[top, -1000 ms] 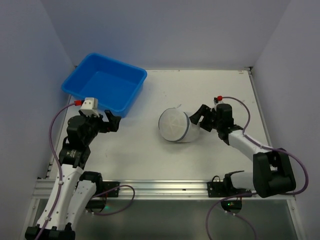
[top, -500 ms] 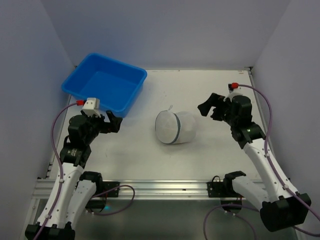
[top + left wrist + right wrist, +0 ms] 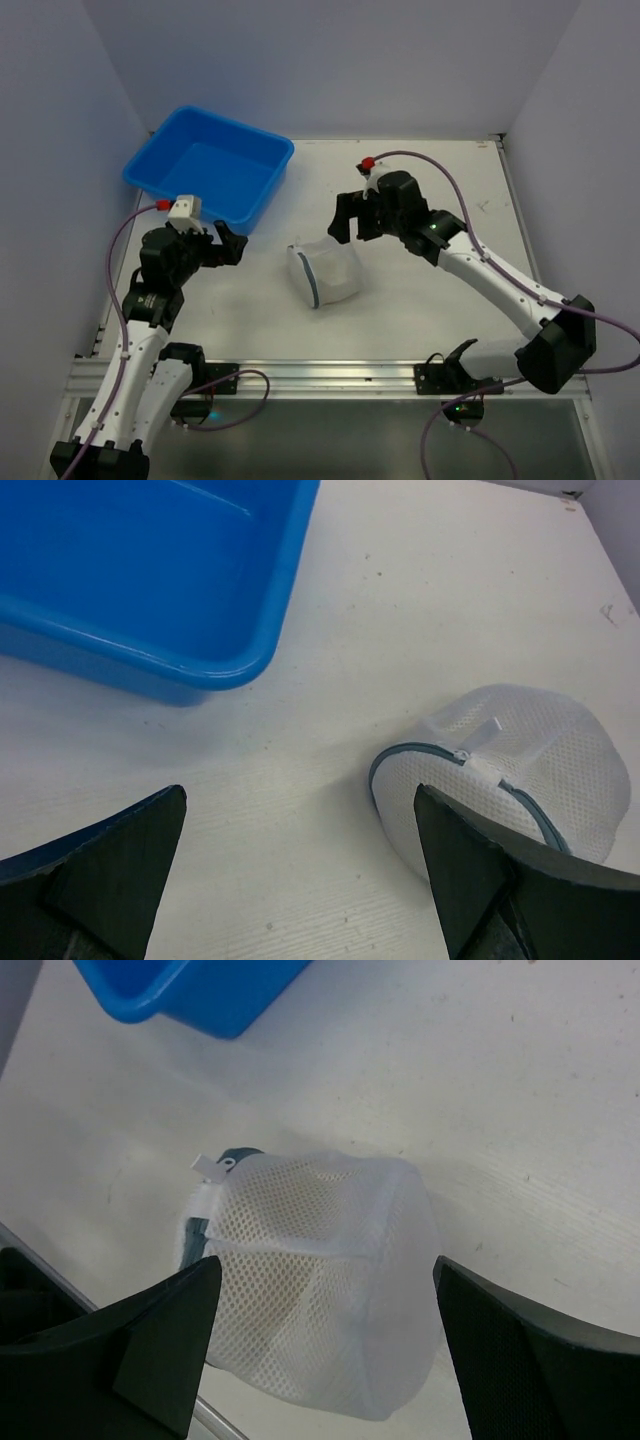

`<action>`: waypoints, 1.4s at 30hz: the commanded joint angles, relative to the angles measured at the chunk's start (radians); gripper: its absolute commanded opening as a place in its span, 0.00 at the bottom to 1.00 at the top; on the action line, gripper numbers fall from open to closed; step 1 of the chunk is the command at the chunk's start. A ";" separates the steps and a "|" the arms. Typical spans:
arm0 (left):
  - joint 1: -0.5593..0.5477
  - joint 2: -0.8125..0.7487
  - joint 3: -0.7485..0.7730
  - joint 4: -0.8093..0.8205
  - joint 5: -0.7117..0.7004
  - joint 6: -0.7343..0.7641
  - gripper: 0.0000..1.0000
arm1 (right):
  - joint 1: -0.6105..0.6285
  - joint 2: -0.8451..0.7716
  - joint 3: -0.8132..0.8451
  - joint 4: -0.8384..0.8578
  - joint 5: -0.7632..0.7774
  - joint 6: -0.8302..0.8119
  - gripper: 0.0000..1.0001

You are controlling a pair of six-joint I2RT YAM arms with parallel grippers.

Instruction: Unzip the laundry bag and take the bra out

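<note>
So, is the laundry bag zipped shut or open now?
Shut, as far as visible: the teal zipper on the laundry bag runs closed, with no gap, and its white pull tab lies at the rim.

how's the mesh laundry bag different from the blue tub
The laundry bag is a rounded pod of soft white see-through mesh; the blue tub is a rectangular box of solid plastic. The laundry bag looks zipped shut along its teal rim, while the blue tub is open-topped and empty. The blue tub is clearly the bigger. Both rest on the table.
</note>
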 commanded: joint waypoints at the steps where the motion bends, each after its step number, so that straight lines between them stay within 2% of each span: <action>1: -0.006 0.020 -0.029 0.023 0.090 -0.132 1.00 | 0.036 0.063 0.051 -0.031 0.139 -0.006 0.88; 4: -0.012 0.030 -0.062 0.037 0.200 -0.273 1.00 | 0.035 0.116 0.010 -0.024 0.234 0.048 0.84; 7: -0.038 -0.011 -0.067 0.038 0.189 -0.370 1.00 | 0.022 0.150 -0.042 -0.015 0.285 0.095 0.80; 10: -0.069 -0.045 -0.066 0.061 0.163 -0.435 1.00 | -0.004 0.147 -0.123 0.019 0.273 0.137 0.59; 11: -0.075 -0.043 -0.070 0.069 0.163 -0.462 1.00 | -0.013 0.138 -0.150 0.040 0.267 0.149 0.44; 13: -0.106 -0.020 -0.078 0.093 0.161 -0.487 1.00 | -0.050 0.092 -0.234 0.071 0.224 0.181 0.33; 14: -0.121 -0.005 -0.095 0.109 0.157 -0.514 1.00 | -0.065 0.072 -0.268 0.109 0.210 0.192 0.23; 17: -0.214 0.029 -0.128 0.171 0.106 -0.571 1.00 | -0.126 0.003 -0.395 0.172 0.188 0.246 0.06; 18: -0.277 0.041 -0.133 0.187 0.067 -0.587 1.00 | -0.140 -0.017 -0.429 0.191 0.178 0.291 0.00; 20: -0.352 0.087 -0.136 0.231 0.010 -0.626 1.00 | -0.183 -0.077 -0.551 0.290 0.121 0.342 0.00; 21: -0.438 0.105 -0.133 0.245 -0.056 -0.637 1.00 | -0.192 -0.097 -0.593 0.330 0.107 0.394 0.00; 24: -0.585 0.205 -0.112 0.282 -0.166 -0.680 1.00 | -0.199 -0.186 -0.758 0.517 0.060 0.527 0.00; 28: -0.684 0.288 -0.102 0.401 -0.227 -0.758 1.00 | -0.189 -0.265 -0.955 0.767 0.059 0.661 0.00; 30: -0.722 0.311 -0.107 0.446 -0.289 -0.815 1.00 | -0.167 -0.308 -1.024 0.827 0.099 0.728 0.00; 32: -0.755 0.337 -0.107 0.475 -0.328 -0.861 1.00 | -0.140 -0.325 -1.050 0.899 0.134 0.772 0.00; 35: -0.799 0.369 -0.096 0.550 -0.366 -0.913 1.00 | -0.035 -0.290 -1.030 0.949 0.229 0.798 0.00; 42: -0.834 0.414 -0.064 0.534 -0.429 -0.936 1.00 | 0.008 -0.165 -1.003 1.042 0.248 0.830 0.00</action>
